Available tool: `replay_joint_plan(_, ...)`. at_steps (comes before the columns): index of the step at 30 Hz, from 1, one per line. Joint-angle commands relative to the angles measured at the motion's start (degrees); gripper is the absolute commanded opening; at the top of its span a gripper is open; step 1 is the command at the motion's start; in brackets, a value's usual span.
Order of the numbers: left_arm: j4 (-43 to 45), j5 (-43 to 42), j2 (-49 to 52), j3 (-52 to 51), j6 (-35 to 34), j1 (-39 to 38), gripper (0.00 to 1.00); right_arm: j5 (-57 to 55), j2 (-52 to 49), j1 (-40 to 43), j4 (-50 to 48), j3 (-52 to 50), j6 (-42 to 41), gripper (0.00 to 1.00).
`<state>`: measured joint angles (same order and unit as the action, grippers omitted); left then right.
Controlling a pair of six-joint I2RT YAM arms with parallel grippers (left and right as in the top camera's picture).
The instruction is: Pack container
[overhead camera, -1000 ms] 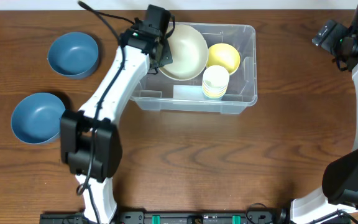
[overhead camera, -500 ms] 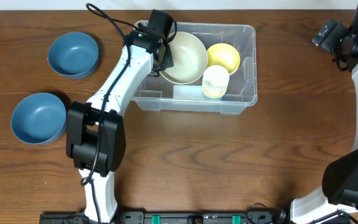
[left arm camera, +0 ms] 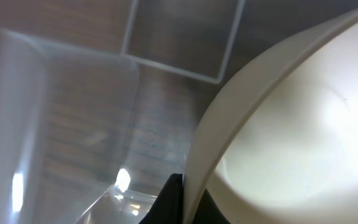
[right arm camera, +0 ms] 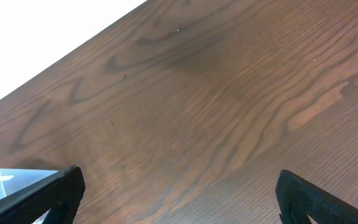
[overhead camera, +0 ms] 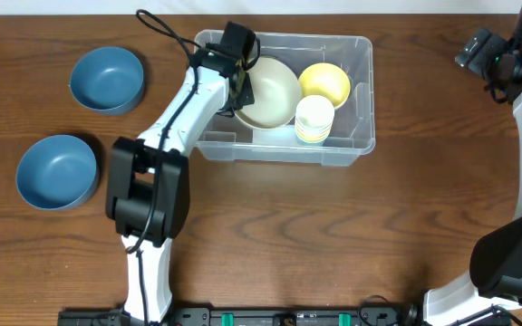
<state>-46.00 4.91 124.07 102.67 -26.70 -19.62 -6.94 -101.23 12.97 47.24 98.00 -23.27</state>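
Where the left gripper (left arm camera: pixel 188 204) shows in its own wrist view, its two dark fingers are pinched narrow on the rim of a cream bowl (left arm camera: pixel 291 124), one finger on the outside of the rim and the other just inside it. From overhead the same gripper (overhead camera: pixel 241 91) sits at the bowl's left edge, and the cream bowl (overhead camera: pixel 275 91) lies inside the container (overhead camera: pixel 284 156), in its left half near the back wall; whether the bowl's base rests on the floor cannot be told. Just right of it in the container is a yellow bowl (overhead camera: pixel 326 81), its rim touching or nearly touching the cream bowl. In front of that stands a stack of pale cups (overhead camera: pixel 314 119), upright, near the front wall. The clear container stands on the brown wooden table (overhead camera: pixel 333 235), toward the back and about midway across, with the white left arm (overhead camera: pixel 184 118) reaching over its left wall. Well to the left of the container, on the bare table, lie a blue bowl (overhead camera: pixel 107 79) and, nearer the front, a second blue bowl (overhead camera: pixel 56 171), both upright and apart from each other. Far off at the right back corner, the right gripper (overhead camera: pixel 478 50) hangs over the wood with its jaws spread wide and nothing between them; its wrist view shows that gripper (right arm camera: pixel 179 196) with one dark finger at each lower corner.
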Motion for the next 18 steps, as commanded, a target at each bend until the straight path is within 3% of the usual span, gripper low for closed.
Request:
replay_joint_plan(1, 0.4, 0.7, 0.4, 0.5, 0.8, -0.1, 0.06, -0.3, 0.8, 0.2, -0.1, 0.7, -0.5, 0.99)
replay_joint_plan(9, 0.8, 1.0, 0.4, 0.5, 1.2, 0.1, 0.37, -0.3, 0.8, 0.2, -0.1, 0.7, -0.5, 0.99)
replay_joint_plan(18, -1.0, 0.9, -0.6, 3.9, 3.4, 0.1, 0.38, -0.3, 0.8, 0.2, -0.1, 0.7, -0.5, 0.99)
